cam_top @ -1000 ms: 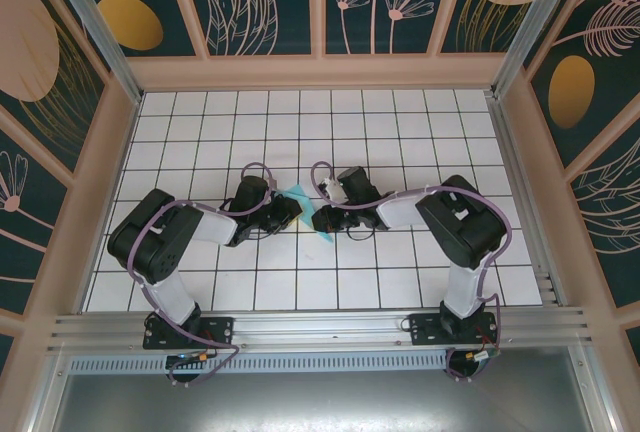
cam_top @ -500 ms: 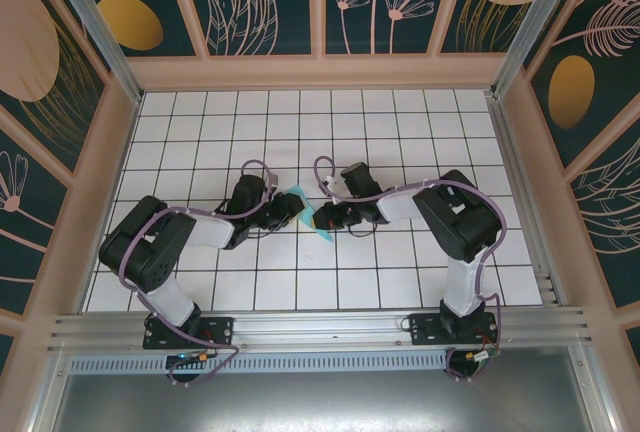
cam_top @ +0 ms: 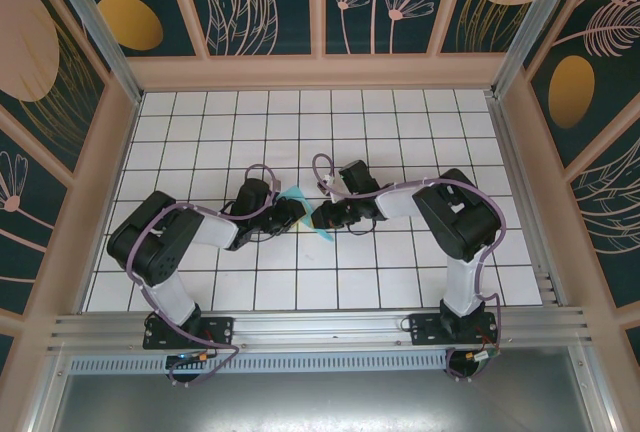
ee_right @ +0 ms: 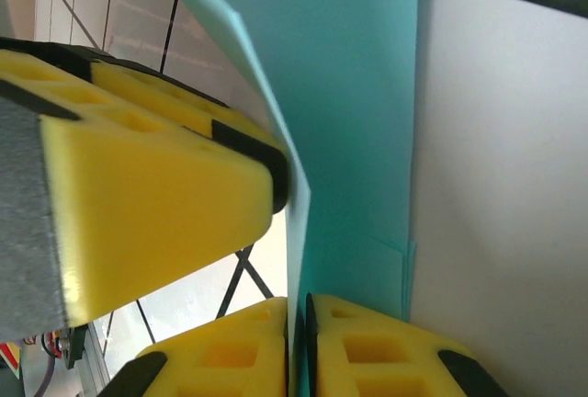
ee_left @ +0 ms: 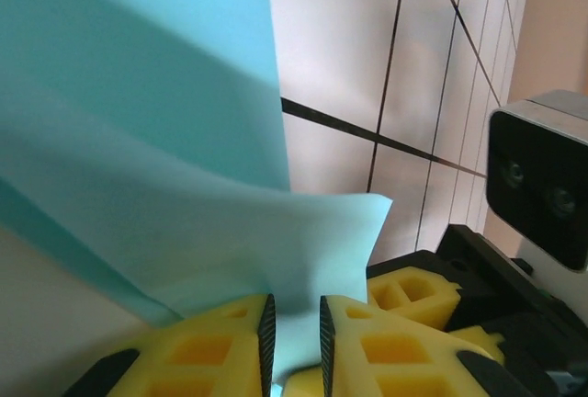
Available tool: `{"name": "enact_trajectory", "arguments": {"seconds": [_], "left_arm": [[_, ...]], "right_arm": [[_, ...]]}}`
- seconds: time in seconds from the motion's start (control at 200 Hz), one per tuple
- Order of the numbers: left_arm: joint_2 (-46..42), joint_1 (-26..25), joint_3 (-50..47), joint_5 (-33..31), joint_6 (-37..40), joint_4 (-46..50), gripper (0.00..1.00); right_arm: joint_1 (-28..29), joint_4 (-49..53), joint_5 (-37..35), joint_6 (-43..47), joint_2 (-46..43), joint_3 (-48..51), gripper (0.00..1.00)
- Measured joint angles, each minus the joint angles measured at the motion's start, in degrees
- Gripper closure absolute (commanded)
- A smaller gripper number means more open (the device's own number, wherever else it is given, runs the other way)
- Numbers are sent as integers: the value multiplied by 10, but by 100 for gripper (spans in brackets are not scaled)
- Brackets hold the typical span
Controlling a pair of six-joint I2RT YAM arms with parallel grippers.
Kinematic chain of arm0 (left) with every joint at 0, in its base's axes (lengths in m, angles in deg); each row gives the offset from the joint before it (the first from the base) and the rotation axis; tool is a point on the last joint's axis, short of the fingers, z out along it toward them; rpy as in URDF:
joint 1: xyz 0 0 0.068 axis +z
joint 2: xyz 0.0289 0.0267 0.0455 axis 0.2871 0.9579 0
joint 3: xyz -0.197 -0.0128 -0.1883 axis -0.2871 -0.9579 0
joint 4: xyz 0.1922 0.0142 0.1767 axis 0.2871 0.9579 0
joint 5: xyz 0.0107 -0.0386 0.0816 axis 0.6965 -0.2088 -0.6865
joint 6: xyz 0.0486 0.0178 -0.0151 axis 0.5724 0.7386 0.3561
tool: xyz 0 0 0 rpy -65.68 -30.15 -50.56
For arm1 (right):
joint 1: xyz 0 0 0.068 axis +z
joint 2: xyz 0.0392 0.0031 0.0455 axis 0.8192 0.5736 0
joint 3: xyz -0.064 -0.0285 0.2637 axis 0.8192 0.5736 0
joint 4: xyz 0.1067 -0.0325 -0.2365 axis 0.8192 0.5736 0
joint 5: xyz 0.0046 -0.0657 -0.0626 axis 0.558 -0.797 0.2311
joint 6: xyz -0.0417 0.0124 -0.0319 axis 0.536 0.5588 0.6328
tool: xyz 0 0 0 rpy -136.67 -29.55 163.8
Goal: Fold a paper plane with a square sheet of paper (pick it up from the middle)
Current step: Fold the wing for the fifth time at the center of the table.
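The light-blue sheet of paper [cam_top: 325, 231] lies on the table with a flap lifted between the two grippers, folded into layers with a crease running along it. In the left wrist view the paper [ee_left: 165, 140] curls down into the narrow gap of my left gripper [ee_left: 293, 314], whose pads stand slightly apart around it. In the right wrist view my right gripper [ee_right: 296, 314] has its pads slightly apart around the paper's [ee_right: 358, 140] edge. From above, the left gripper [cam_top: 296, 213] and right gripper [cam_top: 322, 217] meet almost tip to tip.
The white grid table [cam_top: 300, 122] lies under both arms, walled by a wooden frame [cam_top: 320, 72]. The right arm's wrist camera [ee_left: 542, 186] sits close beside the left fingers. A left finger [ee_right: 147, 186] crowds the right wrist view.
The right gripper has stayed near the left gripper and the paper has stayed in place between them. The left arm's elbow swung out and came back.
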Motion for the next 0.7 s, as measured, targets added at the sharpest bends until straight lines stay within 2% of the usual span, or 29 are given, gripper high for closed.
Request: {"name": "enact_trajectory", "arguments": {"seconds": [0.18,0.701], "left_arm": [[2,0,0,-7,0,3,76],[3,0,0,-11,0,7,77]], "right_arm": [[1,30,5,0,-1,-17,74],[2,95,-28,28,-22,-20,76]]}}
